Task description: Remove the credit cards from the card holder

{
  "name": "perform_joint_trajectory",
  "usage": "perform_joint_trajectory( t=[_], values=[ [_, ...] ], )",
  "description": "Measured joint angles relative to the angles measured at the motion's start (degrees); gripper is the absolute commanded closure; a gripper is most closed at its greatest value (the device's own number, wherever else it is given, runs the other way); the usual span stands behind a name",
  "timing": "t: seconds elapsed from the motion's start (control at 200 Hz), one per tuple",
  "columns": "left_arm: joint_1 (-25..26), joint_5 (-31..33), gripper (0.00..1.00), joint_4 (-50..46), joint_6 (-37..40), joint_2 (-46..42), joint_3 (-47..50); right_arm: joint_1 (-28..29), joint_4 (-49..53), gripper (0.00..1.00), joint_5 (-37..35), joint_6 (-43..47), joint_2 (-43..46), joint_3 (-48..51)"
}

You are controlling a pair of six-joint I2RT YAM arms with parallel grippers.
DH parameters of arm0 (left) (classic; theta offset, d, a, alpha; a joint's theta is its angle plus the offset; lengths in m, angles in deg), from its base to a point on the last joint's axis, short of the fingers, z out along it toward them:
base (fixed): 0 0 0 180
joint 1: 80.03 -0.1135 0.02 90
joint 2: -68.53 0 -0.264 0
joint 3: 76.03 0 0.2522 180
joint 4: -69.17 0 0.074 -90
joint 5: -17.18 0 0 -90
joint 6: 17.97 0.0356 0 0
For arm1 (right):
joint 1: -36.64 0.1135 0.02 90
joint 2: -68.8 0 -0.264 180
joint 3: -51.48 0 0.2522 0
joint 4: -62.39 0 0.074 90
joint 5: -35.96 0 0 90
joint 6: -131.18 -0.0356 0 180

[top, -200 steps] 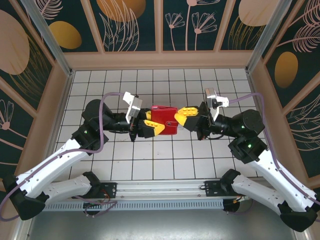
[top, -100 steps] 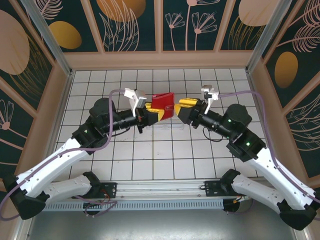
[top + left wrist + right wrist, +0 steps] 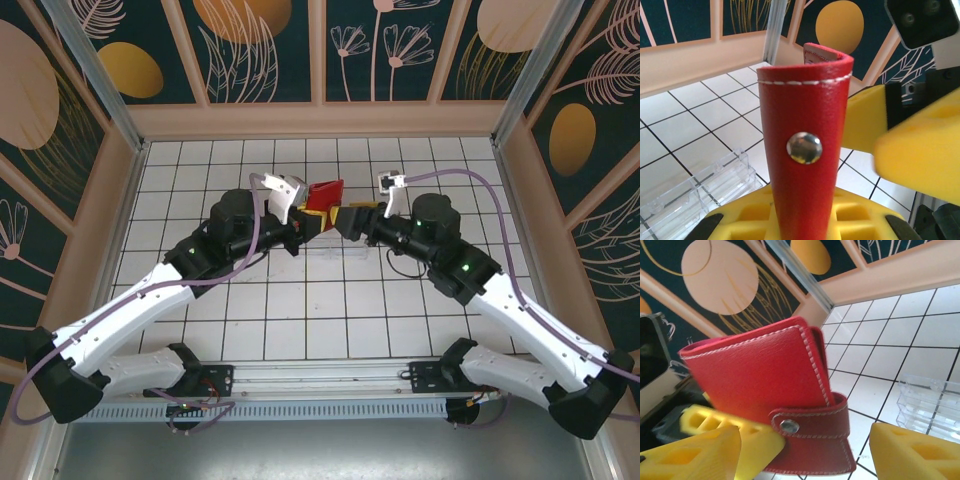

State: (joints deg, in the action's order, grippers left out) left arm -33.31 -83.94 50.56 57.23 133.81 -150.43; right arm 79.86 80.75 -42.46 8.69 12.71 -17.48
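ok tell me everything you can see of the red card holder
The card holder is a small red wallet, leather by its look, with white stitching along the edges. It is folded shut: a red tab wraps round its edge and is fastened with a shiny metal stud. It is held up off the tiled floor, one end clamped in the left pincer. The right pincer is open, a finger on each side of it; whether they touch is unclear.
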Motion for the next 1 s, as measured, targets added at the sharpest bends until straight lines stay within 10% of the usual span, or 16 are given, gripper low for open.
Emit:
perform_joint_trajectory(
  t=[1.001],
  values=[
    [-0.15,4.79,1.00,-2.27,1.29,-0.94,-0.33,-2.08,12.72,0.37,-9.68,-5.66,-5.05,-2.54]
  ],
)
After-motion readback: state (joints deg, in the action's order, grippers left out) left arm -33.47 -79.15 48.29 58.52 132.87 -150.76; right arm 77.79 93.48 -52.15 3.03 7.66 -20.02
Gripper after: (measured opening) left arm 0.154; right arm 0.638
